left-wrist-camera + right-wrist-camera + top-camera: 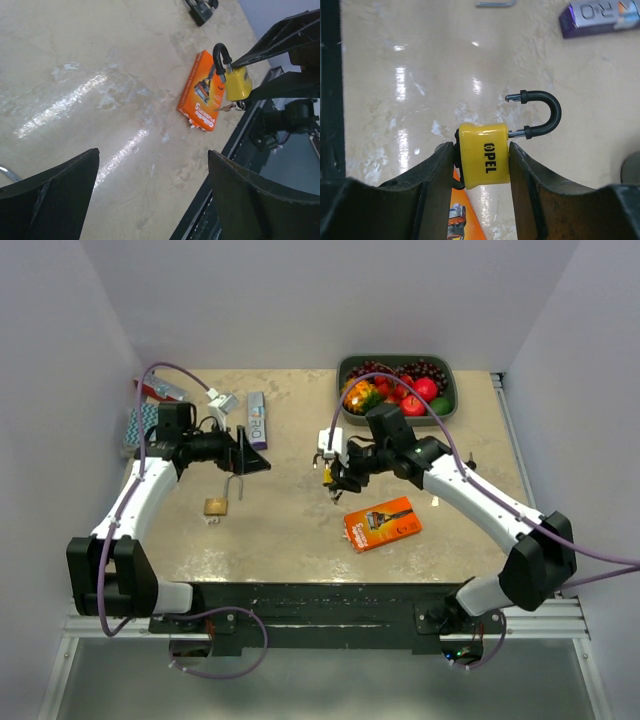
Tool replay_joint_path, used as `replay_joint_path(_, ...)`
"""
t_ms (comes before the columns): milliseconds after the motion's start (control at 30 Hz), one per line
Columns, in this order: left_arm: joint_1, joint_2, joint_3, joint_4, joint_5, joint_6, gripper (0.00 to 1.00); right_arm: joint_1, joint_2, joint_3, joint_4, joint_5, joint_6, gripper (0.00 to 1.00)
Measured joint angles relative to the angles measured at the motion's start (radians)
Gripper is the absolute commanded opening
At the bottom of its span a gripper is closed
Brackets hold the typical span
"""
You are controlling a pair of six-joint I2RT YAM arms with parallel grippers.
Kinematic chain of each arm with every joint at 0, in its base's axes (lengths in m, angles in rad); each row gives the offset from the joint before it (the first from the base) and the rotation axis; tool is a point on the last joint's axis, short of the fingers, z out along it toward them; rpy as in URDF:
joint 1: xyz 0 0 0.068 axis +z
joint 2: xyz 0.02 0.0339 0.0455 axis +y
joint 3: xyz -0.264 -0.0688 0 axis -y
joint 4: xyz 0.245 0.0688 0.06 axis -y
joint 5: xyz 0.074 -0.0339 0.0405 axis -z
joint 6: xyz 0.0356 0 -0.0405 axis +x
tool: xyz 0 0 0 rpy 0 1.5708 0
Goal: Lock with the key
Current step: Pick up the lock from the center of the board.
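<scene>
My right gripper [335,476] is shut on a yellow padlock [484,155] marked OPEL and holds it above the table. Its black shackle [545,112] is swung open. A dark key or key ring [455,172] sticks out behind the lock body, mostly hidden. In the left wrist view the yellow padlock [237,82] hangs between the right fingers, with a small key [227,106] below it. My left gripper [258,462] is open and empty, its fingers [55,190] wide apart, left of the yellow padlock. A brass padlock [215,506] lies on the table below my left gripper.
An orange razor box [382,524] lies front and centre, also in the left wrist view [205,92]. A green bowl of fruit [448,410] stands at the back right. A purple box [257,420] and small packets [160,390] lie at the back left.
</scene>
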Motion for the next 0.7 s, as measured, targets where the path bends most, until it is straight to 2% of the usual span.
replay_joint_path(167, -0.043, 0.023, 0.000, 0.001, 0.113, 0.000, 0.90, 0.069, -0.045, 0.024, -0.138, -0.064, -0.206, 0.00)
replay_joint_path(333, -0.155, 0.027, 0.000, 0.006, 0.178, 0.000, 0.86, 0.156, -0.050, 0.031, -0.235, -0.062, -0.351, 0.00)
replay_joint_path(467, -0.223, 0.027, -0.010, 0.023, 0.209, -0.008, 0.79, 0.202, -0.066, 0.031, -0.280, -0.053, -0.426, 0.00)
replay_joint_path(700, -0.240, 0.061, -0.020, 0.015, 0.221, -0.003, 0.68, 0.243, -0.097, 0.031, -0.288, -0.027, -0.501, 0.00)
